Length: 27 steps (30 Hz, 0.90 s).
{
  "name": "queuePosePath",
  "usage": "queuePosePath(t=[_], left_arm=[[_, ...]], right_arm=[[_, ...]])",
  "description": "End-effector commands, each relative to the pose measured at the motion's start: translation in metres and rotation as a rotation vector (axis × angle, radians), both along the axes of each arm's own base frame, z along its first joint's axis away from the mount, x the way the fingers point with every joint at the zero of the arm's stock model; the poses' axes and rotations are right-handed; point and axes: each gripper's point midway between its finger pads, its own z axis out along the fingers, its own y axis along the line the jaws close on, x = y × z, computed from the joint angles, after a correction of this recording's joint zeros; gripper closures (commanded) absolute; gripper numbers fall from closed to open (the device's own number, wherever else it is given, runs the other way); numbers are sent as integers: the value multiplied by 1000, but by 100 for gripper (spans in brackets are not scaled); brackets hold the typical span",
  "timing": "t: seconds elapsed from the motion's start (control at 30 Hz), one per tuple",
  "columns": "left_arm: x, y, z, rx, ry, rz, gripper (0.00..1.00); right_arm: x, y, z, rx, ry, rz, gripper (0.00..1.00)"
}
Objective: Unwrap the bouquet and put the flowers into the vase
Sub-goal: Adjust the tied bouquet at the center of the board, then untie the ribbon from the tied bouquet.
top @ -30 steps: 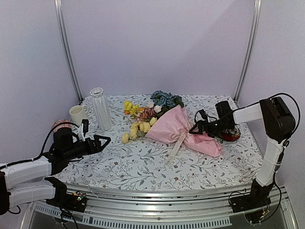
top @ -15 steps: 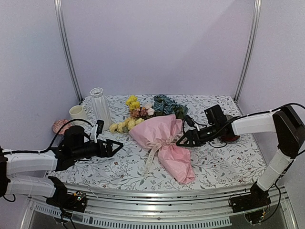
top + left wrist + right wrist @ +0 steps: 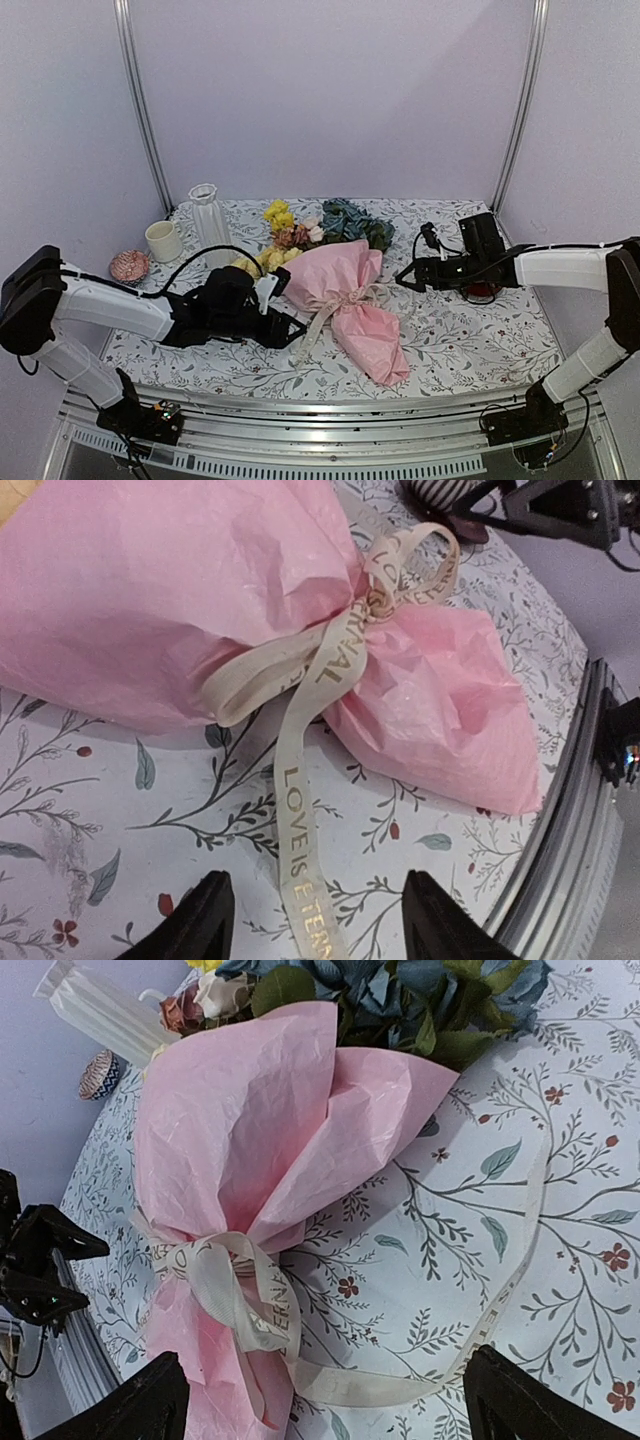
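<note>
in the left wrist view, the ribbon (image 3: 295,800) shows lettering; overhead it blurs.

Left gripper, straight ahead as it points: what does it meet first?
Likely the ribbon tail lying ahead between the left gripper fingertips, then the bouquet at its tied waist; the gripper's height is unclear.

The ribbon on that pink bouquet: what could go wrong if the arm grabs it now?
1. The ribbon tail lies flat on the floral table covering between the left arm's open jaws. When they close, they may scrape the covering or slip off the thin strip.
2. Nothing pins the bouquet: the right arm's jaws stand open, clear of it. A pull on the tail could drag the whole bunch instead of loosening the knot.
</note>
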Motion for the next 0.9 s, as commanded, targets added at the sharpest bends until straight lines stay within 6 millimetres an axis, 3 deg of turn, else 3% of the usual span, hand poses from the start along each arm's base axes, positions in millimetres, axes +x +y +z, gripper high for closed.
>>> queuePosePath(t=[0.0,0.17,0.43,0.57,0.7,0.87], left_arm=[[-1,-11,-20,115,13,4,37],[-1,-21,-38,160,51,-1,33],[-1,-36,-58,259,86,14,33],[3,-32,-73,320,99,49,37],[5,-25,-80,347,103,88,41],[6,-23,-85,358,108,105,47]], right_arm=[[11,-22,24,-30,-146,-130,2],[11,-35,38,-59,-212,-184,2],[16,-55,27,-143,-215,-278,4],[16,-59,22,-176,-214,-296,4],[17,-60,11,-268,-196,-308,4],[14,-53,-18,-350,-124,-276,9]])
